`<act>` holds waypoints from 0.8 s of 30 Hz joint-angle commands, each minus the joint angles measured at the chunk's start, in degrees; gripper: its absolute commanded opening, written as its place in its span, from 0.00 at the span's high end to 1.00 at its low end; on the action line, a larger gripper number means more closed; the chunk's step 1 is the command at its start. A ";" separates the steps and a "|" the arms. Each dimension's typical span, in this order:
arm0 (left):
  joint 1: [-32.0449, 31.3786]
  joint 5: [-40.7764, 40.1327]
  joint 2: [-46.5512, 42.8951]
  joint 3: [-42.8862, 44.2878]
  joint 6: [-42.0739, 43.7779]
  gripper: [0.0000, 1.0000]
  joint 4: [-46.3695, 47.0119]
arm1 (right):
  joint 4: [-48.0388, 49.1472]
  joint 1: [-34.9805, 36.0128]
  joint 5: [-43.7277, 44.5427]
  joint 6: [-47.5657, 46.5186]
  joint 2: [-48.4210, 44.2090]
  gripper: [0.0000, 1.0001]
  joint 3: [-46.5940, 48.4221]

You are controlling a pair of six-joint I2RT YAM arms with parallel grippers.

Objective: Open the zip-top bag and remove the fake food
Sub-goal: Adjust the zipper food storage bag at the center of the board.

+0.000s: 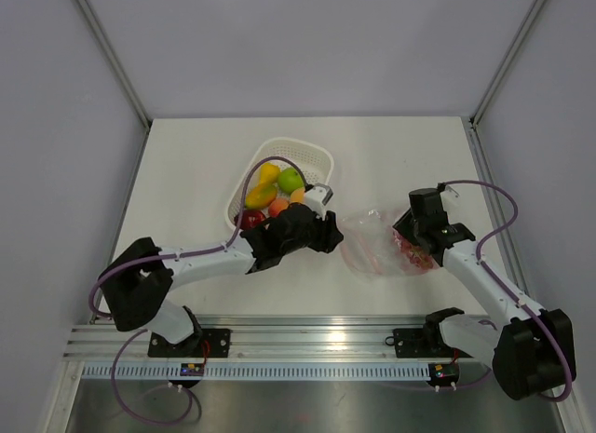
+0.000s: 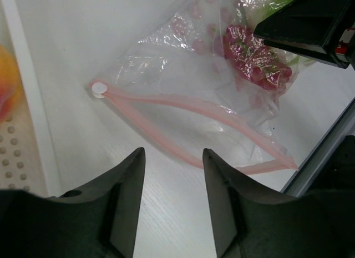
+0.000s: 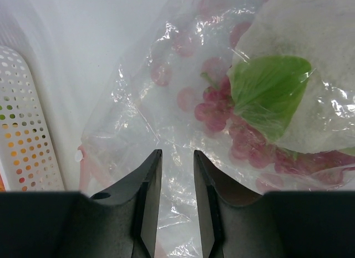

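basket (image 1: 315, 159): fruit (image 1: 291, 180) inside. left gripper (image 2: 171, 152): jaws wide, empty, just short of the bag (image 2: 166, 69), its zip (image 2: 188, 105) parted. grapes (image 2: 255, 61) and leafy piece (image 3: 269, 94): deep in bag. right gripper (image 3: 177, 153): jaws narrow over film, hold unclear. advice: pin far end, reach low through the mouth.

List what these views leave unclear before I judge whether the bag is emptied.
- Top view: the right gripper covers part of the zip-top bag. Its contents show only as a red patch.
- Right wrist view: the leafy piece is cut off by the top and right edges.
- Right wrist view: whether the fingers pinch the clear film cannot be told.
- Left wrist view: the basket runs off the left edge. Only an orange blur shows.
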 commanded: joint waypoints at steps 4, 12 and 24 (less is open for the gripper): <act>-4.36 -6.94 2.06 -1.66 -7.76 0.64 7.42 | -0.45 -0.43 4.79 1.56 -1.07 0.63 0.13; -7.17 -8.79 6.55 -3.25 -12.62 0.73 13.22 | -1.15 -0.35 6.72 2.79 -3.53 0.62 -0.66; -8.85 -6.16 15.08 3.35 -9.90 0.51 11.47 | -6.07 -0.43 13.66 2.26 -7.92 0.56 0.92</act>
